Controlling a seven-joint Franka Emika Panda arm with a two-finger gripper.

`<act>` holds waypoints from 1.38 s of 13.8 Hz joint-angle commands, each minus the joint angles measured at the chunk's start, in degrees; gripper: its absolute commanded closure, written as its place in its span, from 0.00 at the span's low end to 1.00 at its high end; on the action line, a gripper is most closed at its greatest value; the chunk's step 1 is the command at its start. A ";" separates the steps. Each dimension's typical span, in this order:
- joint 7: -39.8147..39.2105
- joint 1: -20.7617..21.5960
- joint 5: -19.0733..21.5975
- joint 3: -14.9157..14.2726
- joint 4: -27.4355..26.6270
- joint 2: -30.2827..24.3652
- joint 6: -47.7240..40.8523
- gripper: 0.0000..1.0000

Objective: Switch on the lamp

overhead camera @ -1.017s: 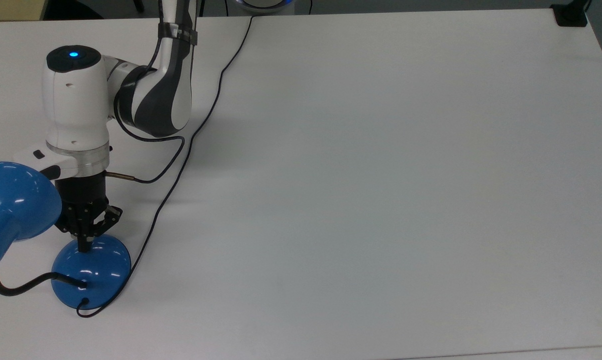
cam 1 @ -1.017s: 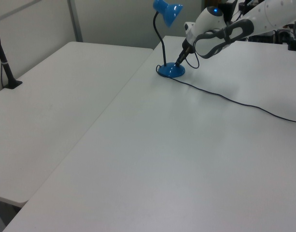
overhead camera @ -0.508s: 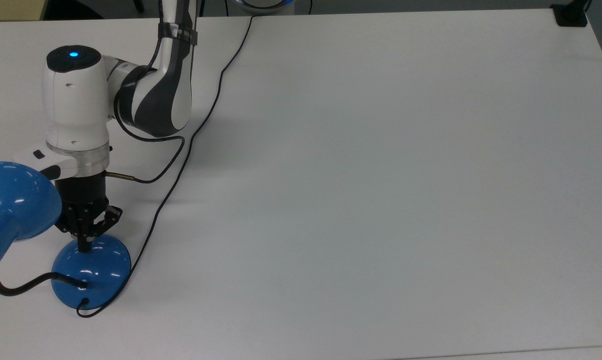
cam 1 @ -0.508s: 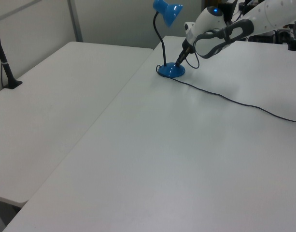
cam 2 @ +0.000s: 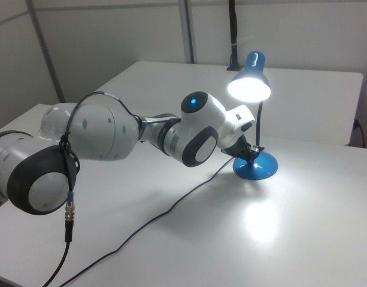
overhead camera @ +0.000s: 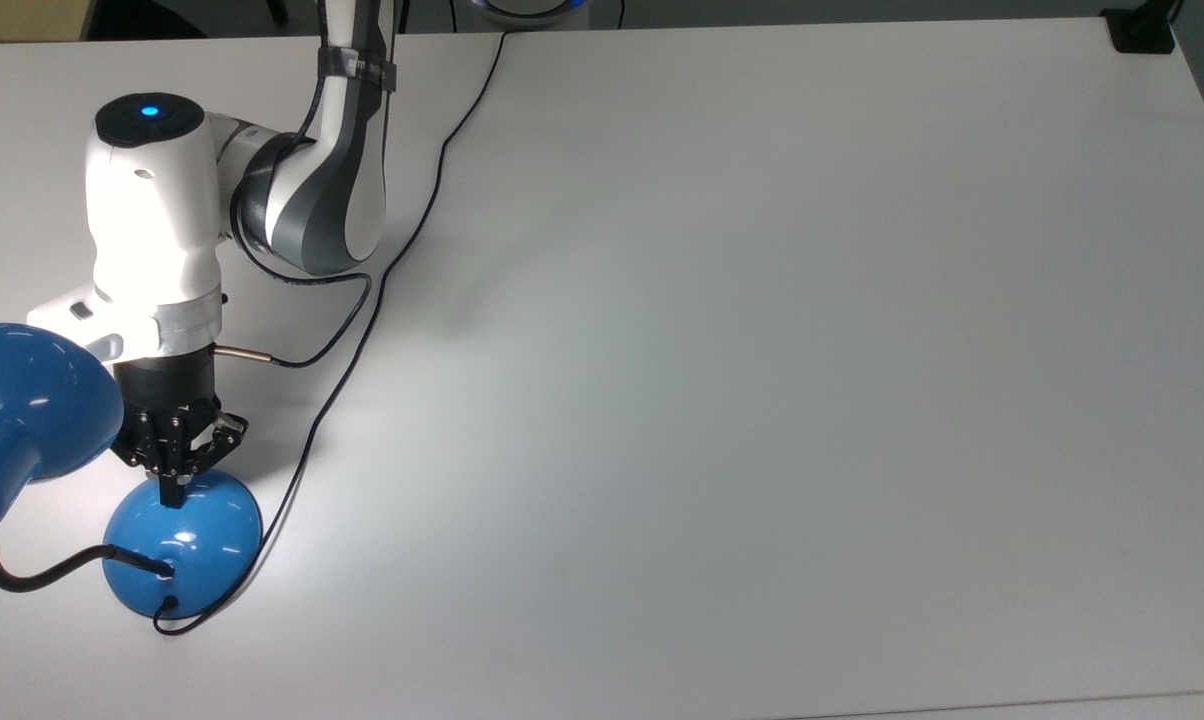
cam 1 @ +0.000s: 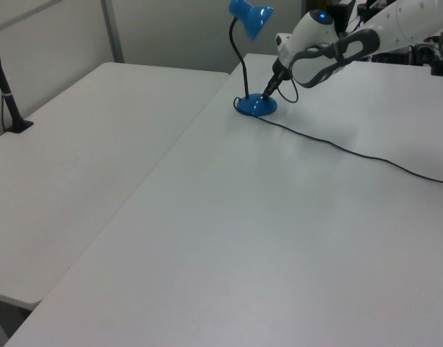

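Note:
The lamp stands at the top view's lower left, with a glossy blue domed base [overhead camera: 197,550], a black gooseneck [overhead camera: 32,578] and a blue shade [overhead camera: 22,410]. It is lit: in the right view the shade [cam 2: 250,84] glows and throws a bright patch on the table. My gripper [overhead camera: 174,495] points down with its fingers together, the tip touching the top of the base on the arm's side. In the left view the gripper [cam 1: 267,94] meets the base [cam 1: 256,107] under the shade [cam 1: 250,16]. The right view has the gripper [cam 2: 253,156] on the base [cam 2: 258,167].
The lamp's thin black cord [overhead camera: 362,330] runs from the base across the white table [overhead camera: 762,350] to the far edge, passing just beside my arm [overhead camera: 152,200]. A black post [cam 1: 4,87] stands on the neighbouring table in the left view.
The lamp has come on: the table around the base and my wrist are now brightly lit. My gripper has stayed on the base.

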 commanded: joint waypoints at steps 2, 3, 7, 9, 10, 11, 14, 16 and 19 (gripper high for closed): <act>-1.29 0.00 1.28 0.80 0.57 2.19 1.05 0.99; -1.29 0.00 1.28 0.80 0.57 2.19 1.05 0.99; -0.59 -0.09 3.02 0.89 -0.30 -1.31 0.88 0.99; -0.59 0.52 5.13 0.80 -5.02 -5.95 0.53 0.99; -0.50 0.79 5.49 0.80 -7.84 -8.16 0.35 0.99; -0.24 1.40 6.02 0.80 -11.00 -10.53 0.18 0.97; 2.04 2.55 6.46 0.80 -15.77 -16.25 -6.90 0.95; 2.75 2.46 6.46 0.71 -15.25 -18.98 -17.26 0.88; 3.45 2.11 6.46 0.18 -14.63 -25.91 -33.35 0.37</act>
